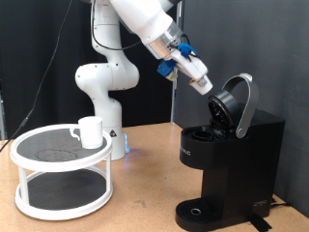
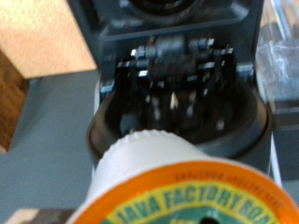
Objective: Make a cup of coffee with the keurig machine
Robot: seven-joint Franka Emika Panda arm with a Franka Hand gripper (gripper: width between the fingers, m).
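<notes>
The black keurig machine (image 1: 228, 159) stands at the exterior view's right with its rounded lid (image 1: 238, 101) swung open. My gripper (image 1: 202, 83) hangs just above and left of the open pod chamber (image 1: 203, 133), shut on a small white coffee pod (image 1: 205, 86). In the wrist view the pod (image 2: 187, 182) fills the foreground, orange-topped with printed lettering, in front of the open chamber (image 2: 177, 103); my fingers do not show there. The white cup (image 1: 90, 131) stands on a round white rack at the left, far from the gripper.
The two-tier round white rack (image 1: 39, 155) with dark mesh shelves stands on the wooden table at the exterior view's left. The robot's base (image 1: 106, 87) is behind it. The machine's round drip base (image 1: 198, 211) holds no cup.
</notes>
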